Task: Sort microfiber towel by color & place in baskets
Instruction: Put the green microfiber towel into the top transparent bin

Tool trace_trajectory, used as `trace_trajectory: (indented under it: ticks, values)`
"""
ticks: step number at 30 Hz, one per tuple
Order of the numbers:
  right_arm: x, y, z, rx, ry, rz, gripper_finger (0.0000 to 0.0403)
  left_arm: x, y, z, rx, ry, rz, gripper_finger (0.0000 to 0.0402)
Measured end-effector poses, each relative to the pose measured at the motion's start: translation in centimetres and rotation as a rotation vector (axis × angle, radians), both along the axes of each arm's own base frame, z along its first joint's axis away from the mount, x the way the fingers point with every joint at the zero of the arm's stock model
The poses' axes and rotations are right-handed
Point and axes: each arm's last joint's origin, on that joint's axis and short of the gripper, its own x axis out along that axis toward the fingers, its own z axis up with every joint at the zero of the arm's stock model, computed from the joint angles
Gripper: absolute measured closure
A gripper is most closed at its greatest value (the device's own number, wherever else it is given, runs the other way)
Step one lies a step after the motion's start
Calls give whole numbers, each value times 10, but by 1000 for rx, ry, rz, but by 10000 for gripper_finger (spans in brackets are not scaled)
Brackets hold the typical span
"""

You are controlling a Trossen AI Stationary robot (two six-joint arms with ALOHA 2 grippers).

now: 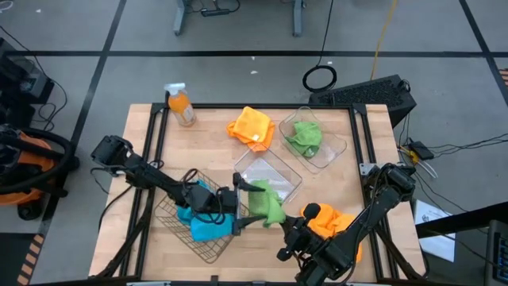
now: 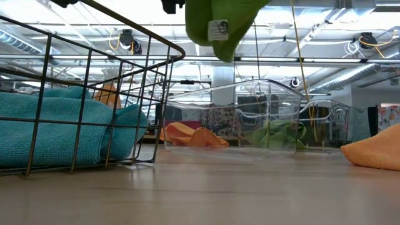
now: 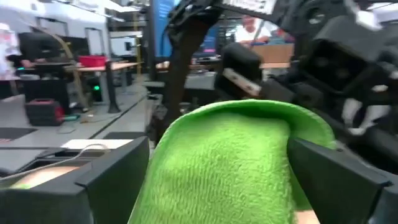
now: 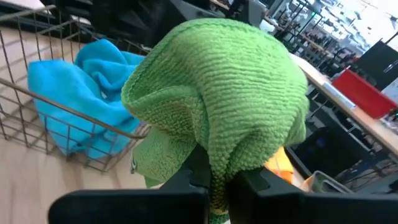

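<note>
Green towel, clamped by the right gripper, hangs above the wooden table beside the wire basket.

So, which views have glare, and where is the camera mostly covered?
Low view: bright ceiling lights glare behind the clear tub, whose walls show reflections. Left wrist view: the green towel covers the middle. Right wrist view: the same towel fills most of the picture. High view: even light, no glare on the table.

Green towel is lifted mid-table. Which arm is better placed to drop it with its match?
Right. The right gripper is pinched on the green towel, and the clear tub holding the other green towel sits on that arm's side. The left gripper is beside the wire basket.
</note>
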Motion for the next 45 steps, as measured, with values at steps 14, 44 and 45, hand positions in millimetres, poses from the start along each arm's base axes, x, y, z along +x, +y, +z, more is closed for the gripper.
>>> trace_trajectory:
  ticks: [14, 44, 45]
  values:
    - [5, -18, -1, -66, 66, -46, 390, 4, -7, 5, 154, 34, -38, 2]
    - [14, -26, -5, 42, 172, -51, 388, 0, -15, 7, 497, 55, 117, 2]
    - [14, -26, -5, 50, 178, -50, 387, 0, -16, 8, 500, 49, 113, 2]
